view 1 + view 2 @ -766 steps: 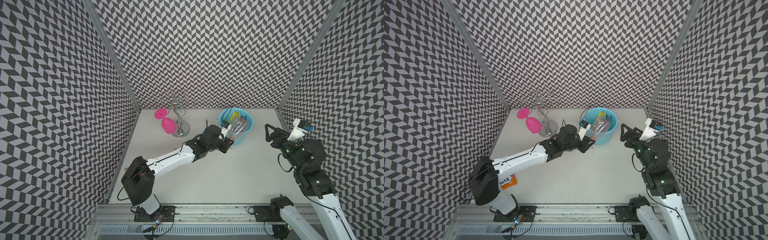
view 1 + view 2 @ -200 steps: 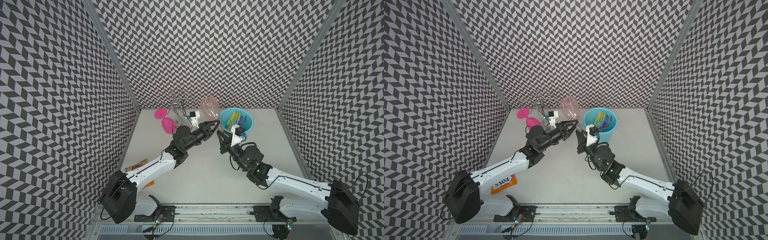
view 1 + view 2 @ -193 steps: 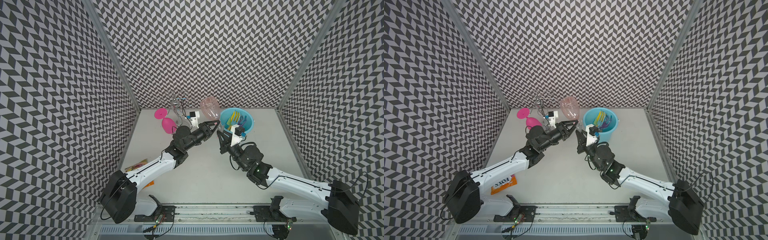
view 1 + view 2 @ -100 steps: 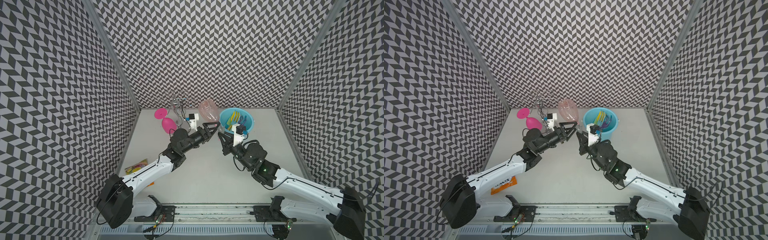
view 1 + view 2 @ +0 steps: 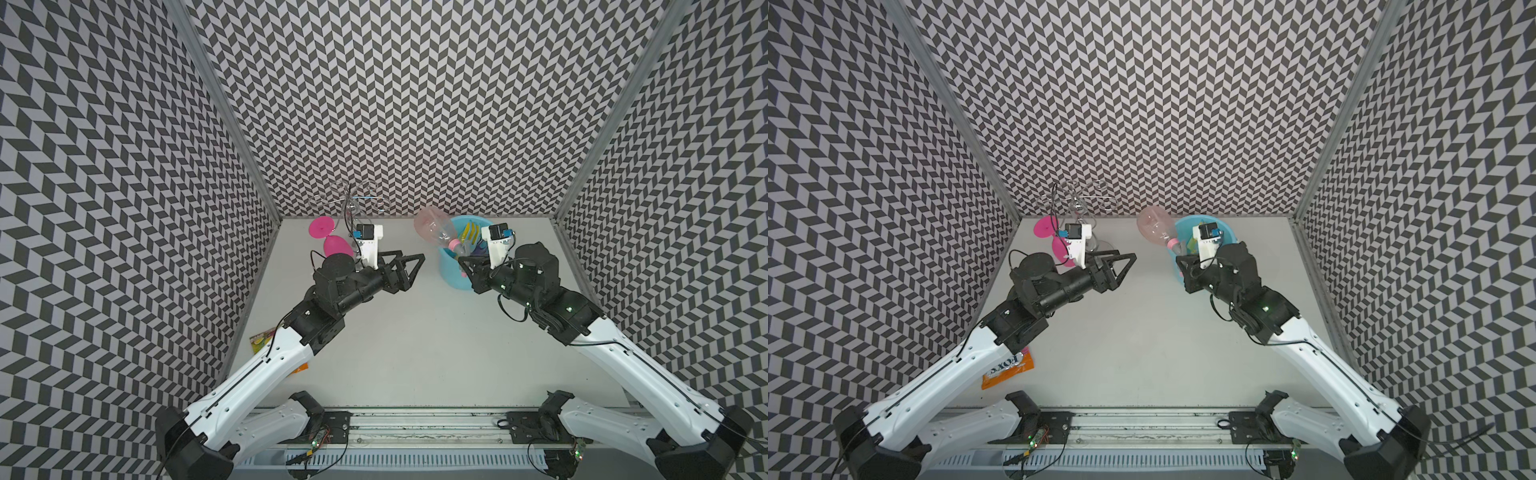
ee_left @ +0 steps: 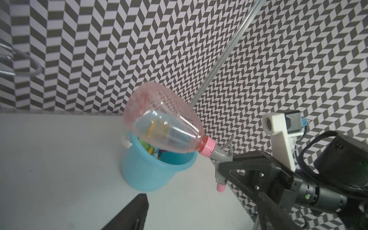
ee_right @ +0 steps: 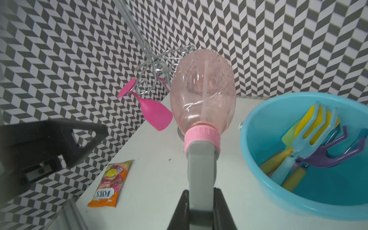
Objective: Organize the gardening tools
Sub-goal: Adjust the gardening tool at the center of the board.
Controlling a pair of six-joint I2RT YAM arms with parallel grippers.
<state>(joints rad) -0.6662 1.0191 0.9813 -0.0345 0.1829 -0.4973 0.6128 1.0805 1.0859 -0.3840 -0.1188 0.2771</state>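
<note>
While right end effector (image 5: 464, 260) clamps spray bottle (image 5: 432, 227) aloft, left end effector (image 5: 409, 256) gapes alongside.

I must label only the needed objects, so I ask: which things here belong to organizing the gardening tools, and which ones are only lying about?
Belong to the job:
- blue bucket
- toy hand tools inside it
- pink spray bottle, held in the air

Only lying about:
- pink wine glass
- orange candy packet
- wire rack

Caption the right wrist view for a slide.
Right claw grips the spray bottle by its grey head, beside the bucket of toy tools.
</note>
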